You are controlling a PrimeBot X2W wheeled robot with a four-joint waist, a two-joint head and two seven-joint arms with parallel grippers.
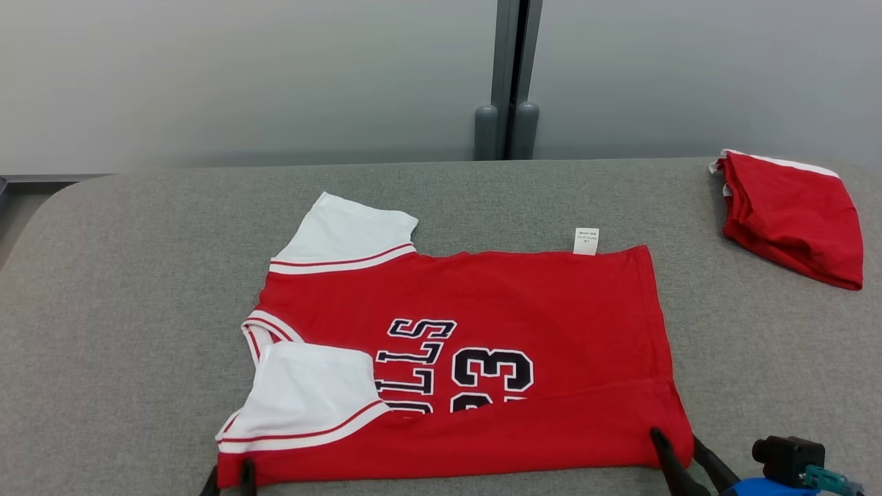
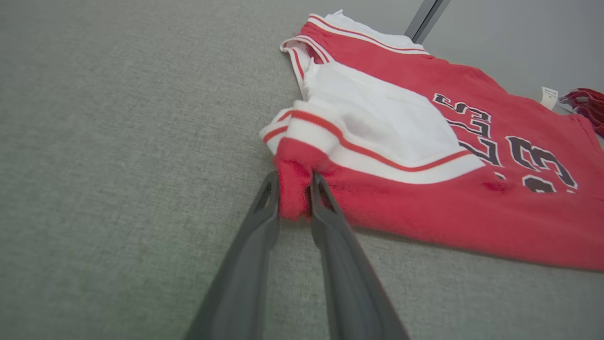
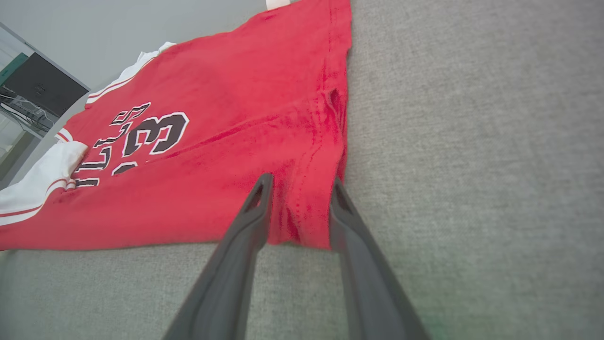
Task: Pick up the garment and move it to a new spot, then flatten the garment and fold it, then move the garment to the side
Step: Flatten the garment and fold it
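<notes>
Head view suggests folding: jersey [image 1: 468,310] doubled along its near edge. Right gripper [image 3: 302,182] straddles its hem corner, jaws spread; left gripper [image 2: 293,177] flanks its sleeve corner, pinch unclear. Next: back out without dragging cloth.

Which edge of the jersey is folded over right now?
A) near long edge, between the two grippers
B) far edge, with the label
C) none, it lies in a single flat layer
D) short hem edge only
A: the near strip of the jersey lies doubled over the bottom of the lettering, running from the left gripper at one corner to the right gripper at the other.
</notes>
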